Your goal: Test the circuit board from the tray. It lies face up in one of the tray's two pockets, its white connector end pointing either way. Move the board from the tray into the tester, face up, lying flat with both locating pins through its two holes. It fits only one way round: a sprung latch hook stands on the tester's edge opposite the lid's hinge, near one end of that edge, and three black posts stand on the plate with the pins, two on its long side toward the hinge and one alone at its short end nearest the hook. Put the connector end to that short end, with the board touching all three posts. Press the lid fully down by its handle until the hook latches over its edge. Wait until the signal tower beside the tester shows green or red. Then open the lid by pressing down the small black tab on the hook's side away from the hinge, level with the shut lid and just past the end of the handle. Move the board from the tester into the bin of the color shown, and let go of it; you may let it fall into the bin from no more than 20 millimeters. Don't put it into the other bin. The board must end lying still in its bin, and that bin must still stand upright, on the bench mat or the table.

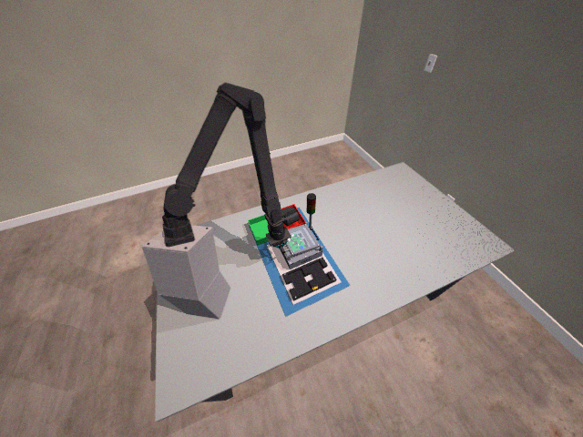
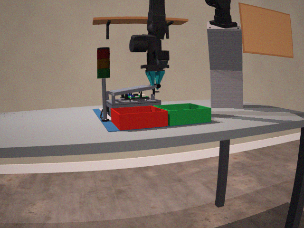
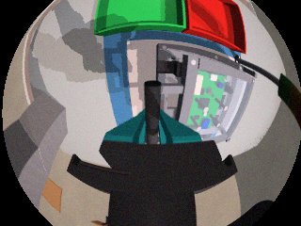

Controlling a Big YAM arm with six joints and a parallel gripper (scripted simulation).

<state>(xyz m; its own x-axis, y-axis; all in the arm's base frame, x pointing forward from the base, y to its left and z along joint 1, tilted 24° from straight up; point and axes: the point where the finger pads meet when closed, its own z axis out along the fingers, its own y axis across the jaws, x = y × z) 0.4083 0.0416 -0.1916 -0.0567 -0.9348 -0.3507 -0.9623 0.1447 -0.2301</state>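
Note:
The green circuit board (image 1: 297,242) lies in the grey tester (image 1: 301,254) under the see-through lid; it also shows in the wrist view (image 3: 210,102). The lid (image 2: 132,90) is tilted, low over the board, with its free edge a little above the tester's edge. My gripper (image 2: 155,84) is shut on the lid's black handle (image 3: 152,104) and points straight down at that free edge. The latch hook (image 2: 153,92) stands just below the handle. The signal tower (image 2: 103,62) beside the tester shows dull red, amber and green, none lit.
The red bin (image 2: 138,117) and the green bin (image 2: 186,113) stand side by side in front of the tester, both empty. The black tray (image 1: 308,278) lies on the blue mat (image 1: 306,277) past the tester. The arm's grey pedestal (image 1: 188,268) stands at the table's left.

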